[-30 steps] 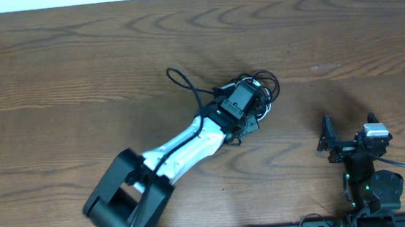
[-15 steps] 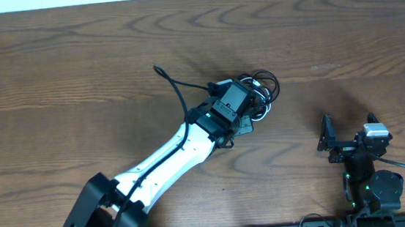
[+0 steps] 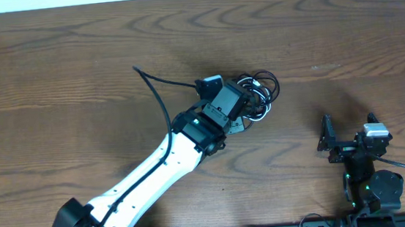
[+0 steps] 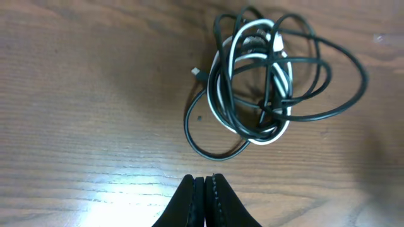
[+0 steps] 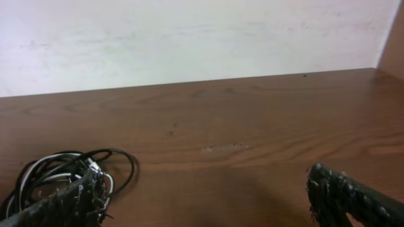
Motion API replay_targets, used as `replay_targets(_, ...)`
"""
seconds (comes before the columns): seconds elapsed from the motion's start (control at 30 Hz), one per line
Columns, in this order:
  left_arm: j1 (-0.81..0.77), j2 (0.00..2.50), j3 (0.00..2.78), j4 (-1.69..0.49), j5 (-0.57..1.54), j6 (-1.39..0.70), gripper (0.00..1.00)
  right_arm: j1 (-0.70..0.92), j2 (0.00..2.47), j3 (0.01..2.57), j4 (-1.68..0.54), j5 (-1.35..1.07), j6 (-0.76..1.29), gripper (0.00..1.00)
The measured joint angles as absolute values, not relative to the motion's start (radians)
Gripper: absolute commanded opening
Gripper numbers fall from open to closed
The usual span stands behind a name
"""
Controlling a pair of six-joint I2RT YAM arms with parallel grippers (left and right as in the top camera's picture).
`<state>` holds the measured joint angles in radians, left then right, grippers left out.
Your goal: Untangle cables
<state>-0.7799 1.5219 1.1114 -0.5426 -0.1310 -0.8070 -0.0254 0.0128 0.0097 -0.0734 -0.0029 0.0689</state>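
The cables [image 4: 265, 82] lay bunched on the surface [image 4: 76, 75], black loops around a white one. The left gripper [image 4: 204, 183] hovered beside them, closed and empty; the right gripper [image 5: 208, 202] sat wide open, well apart. The left should open, then pinch one outer loop (not the knot).

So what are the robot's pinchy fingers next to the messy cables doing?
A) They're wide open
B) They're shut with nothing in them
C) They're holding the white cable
B: in the left wrist view the left gripper has its two fingers pressed together with nothing between them, and the cables lie bunched on the table just ahead, apart from the tips.
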Motion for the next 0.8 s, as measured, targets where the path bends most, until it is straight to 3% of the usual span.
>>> replay_targets(0.27, -0.759, 1.422, 1.111, -0.66, -0.139, -0.889, 0.08, -0.025, 0.013, 0.01, -0.073, -0.002, 0.069, 0.99)
replay_targets(0.8, -0.457, 1.333, 1.111, -1.023, -0.144, -1.148, 0.12, -0.025, 0.013, 0.01, -0.073, -0.002, 0.069, 0.99)
